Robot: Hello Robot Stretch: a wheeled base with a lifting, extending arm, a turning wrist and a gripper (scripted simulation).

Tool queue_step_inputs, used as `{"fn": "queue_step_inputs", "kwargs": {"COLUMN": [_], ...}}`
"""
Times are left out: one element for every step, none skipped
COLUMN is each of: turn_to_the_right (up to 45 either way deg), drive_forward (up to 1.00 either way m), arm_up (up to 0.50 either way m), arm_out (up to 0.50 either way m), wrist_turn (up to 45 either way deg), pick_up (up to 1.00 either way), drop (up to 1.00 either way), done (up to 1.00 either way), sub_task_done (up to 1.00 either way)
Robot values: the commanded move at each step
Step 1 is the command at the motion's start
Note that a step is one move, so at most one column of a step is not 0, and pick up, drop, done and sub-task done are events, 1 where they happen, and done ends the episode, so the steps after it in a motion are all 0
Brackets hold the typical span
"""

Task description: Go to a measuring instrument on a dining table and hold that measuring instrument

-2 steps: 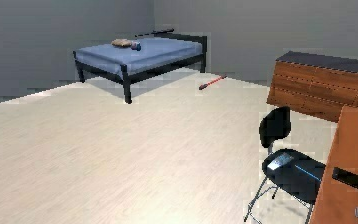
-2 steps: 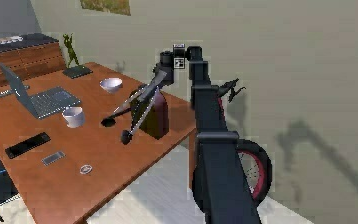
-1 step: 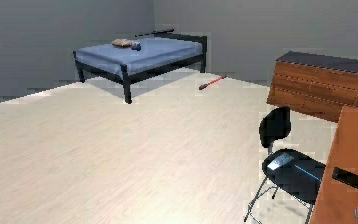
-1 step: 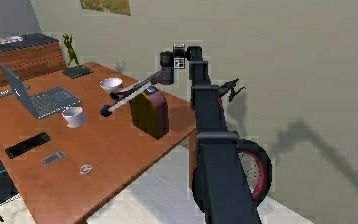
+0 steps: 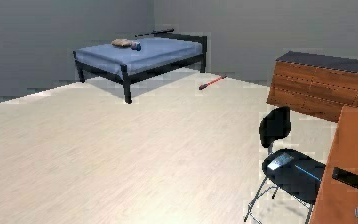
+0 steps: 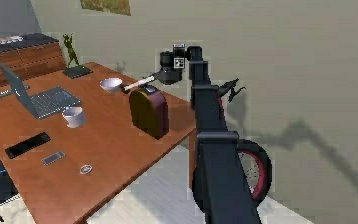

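Pale and thin, a stick (image 6: 139, 88) runs left to right, right end slightly farther, above the wooden surface (image 6: 107, 145) at the gripper (image 6: 153, 82); whether the gripper holds it cannot be told.

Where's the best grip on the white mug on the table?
Probably across the round body of the mug, coming down from above. It stands upright on the table with bare wood around it, and the laptop crowds one side.

Laptop (image 6: 42, 97) on table (image 6: 115, 150), mug (image 6: 74, 116) beside it
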Motion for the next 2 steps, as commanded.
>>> {"fn": "queue_step_inputs", "kwargs": {"turn_to_the_right": [0.0,0.0], "drive_forward": [0.0,0.0], "arm_up": [0.0,-0.3], "arm_out": [0.0,0.0], "wrist_turn": [21.0,0.0], "pick_up": [0.0,0.0], "drop": [0.0,0.0], "done": [0.0,0.0], "sub_task_done": [0.0,0.0]}}
